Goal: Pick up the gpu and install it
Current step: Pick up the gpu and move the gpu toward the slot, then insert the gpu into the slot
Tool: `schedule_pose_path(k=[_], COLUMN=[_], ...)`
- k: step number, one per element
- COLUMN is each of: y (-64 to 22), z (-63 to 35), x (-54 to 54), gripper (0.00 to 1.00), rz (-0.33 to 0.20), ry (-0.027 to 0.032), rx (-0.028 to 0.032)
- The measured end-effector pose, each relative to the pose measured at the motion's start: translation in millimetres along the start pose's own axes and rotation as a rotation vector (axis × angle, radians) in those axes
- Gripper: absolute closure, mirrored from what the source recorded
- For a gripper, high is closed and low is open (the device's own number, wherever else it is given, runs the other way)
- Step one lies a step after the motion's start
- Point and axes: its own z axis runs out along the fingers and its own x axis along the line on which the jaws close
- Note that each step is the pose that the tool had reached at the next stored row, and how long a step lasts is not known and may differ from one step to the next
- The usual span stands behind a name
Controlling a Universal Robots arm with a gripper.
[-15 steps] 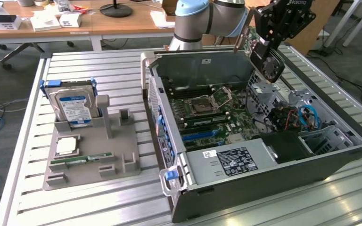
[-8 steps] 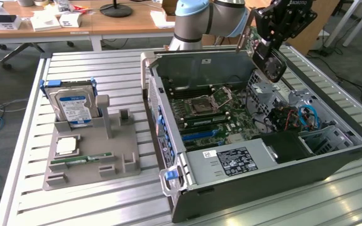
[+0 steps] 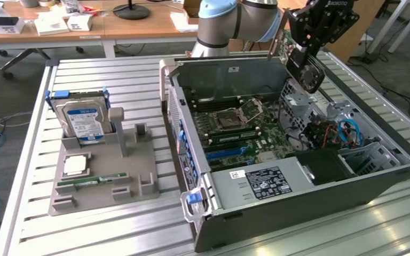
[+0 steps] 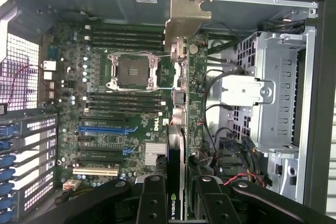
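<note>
Exterior view: the gripper (image 3: 302, 51) is clamped on the gpu (image 3: 309, 74), holding it upright above the far side of the open computer case (image 3: 376, 184), clear of the motherboard (image 3: 241, 133). Pick-up looks done and installing is in hand. That calls for squaring the card's edge over an expansion slot (image 4: 102, 128). The case sits on a slatted metal table (image 3: 119, 229), with wooden desks (image 3: 144, 26) far behind.

Gpu (image 3: 309, 72): one
Hard drive (image 3: 84, 120): one, at the back edge of the holder
Memory stick (image 3: 91, 182): one, on the holder
Square chip (image 3: 75, 164): one, on the holder
Grey holder (image 3: 109, 198): one
Computer case (image 3: 298, 205): one
Gripper (image 3: 303, 53): one
Slatted table (image 3: 119, 232): one
</note>
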Motion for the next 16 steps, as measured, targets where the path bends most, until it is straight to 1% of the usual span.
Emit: schedule_pose_path(k=[5,16], y=[0.0,-0.1], z=[1.5,2.3], x=[0.0,0.1], gripper=[0.74,0.74], rz=[0.001,0.009], ry=[-0.0005,-0.0009], rx=[-0.0011,-0.0011])
